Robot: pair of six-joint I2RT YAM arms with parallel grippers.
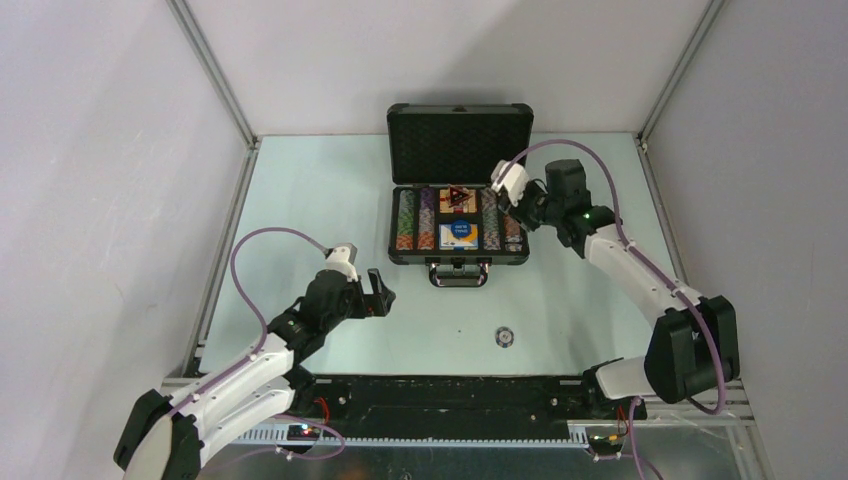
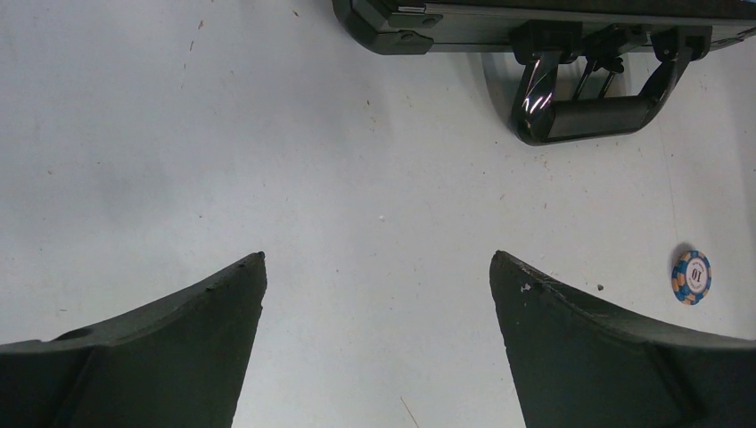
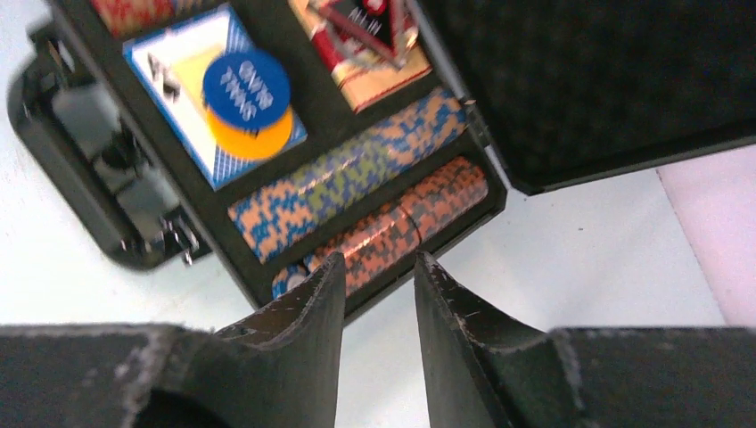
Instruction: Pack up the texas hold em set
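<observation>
Looking down at the bench (image 1: 300, 200), you have the case (image 1: 458, 258) open at the back centre, its lid (image 1: 458, 142) upright and its handle (image 2: 595, 116) facing the arms. Your right claw (image 3: 379, 263) hangs over the case's right end, just above the outermost chip rows (image 3: 357, 174). Its fingers stand narrow, with a slim gap and nothing visible between them. Inside the case (the right wrist view is blurred) a blue button (image 3: 246, 78) lies on an orange button (image 3: 258, 141), both on a blue-bordered card pack (image 3: 169, 98). In the next compartment the red card box (image 3: 374, 76) carries the dark marker (image 3: 365, 20). Your left claw (image 2: 376, 259) is spread wide and empty over bare bench, near the case's front. One chip (image 2: 692, 276) lies loose on the bench in front of the handle, apart from the case and to the right of that claw.
</observation>
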